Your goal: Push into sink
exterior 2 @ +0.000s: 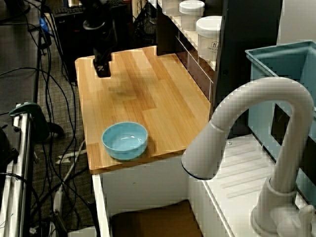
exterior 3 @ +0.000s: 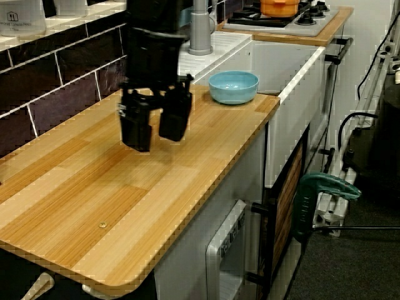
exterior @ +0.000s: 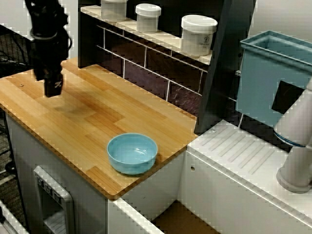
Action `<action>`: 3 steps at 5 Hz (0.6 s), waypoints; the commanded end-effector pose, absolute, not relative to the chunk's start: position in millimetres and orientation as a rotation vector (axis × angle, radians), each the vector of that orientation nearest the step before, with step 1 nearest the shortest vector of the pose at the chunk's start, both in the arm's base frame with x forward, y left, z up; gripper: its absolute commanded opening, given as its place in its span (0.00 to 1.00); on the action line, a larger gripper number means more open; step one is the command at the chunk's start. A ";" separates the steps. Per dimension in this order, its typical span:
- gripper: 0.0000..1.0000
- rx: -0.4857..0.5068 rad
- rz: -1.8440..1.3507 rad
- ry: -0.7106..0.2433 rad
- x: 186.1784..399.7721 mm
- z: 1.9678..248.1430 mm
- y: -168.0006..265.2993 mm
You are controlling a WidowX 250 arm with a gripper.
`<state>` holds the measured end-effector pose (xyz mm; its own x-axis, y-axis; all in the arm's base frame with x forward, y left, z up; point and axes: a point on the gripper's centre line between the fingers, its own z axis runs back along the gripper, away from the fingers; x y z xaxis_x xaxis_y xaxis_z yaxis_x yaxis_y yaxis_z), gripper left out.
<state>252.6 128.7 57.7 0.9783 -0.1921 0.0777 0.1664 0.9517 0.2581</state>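
Bowl (exterior: 132, 153) is sitting near the worktop (exterior: 73, 112) edge by the sink (exterior 2: 153, 222). Probably light and slippery, so I'm guessing nudging its far rim works. Claw (exterior 3: 156, 122) is hanging open, empty

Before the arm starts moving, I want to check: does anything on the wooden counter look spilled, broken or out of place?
Nothing stands out. The blue bowl sits upright and looks empty, near the counter edge beside the sink. The gripper hangs open above the far end of the counter, touching nothing. The jars stand upright on the shelf.
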 end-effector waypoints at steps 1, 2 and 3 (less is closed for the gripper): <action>1.00 0.229 -0.304 -0.144 263.2 67.7 109.7; 1.00 0.194 -0.327 -0.120 273.1 78.0 99.8; 1.00 0.190 -0.367 -0.094 278.2 79.3 86.6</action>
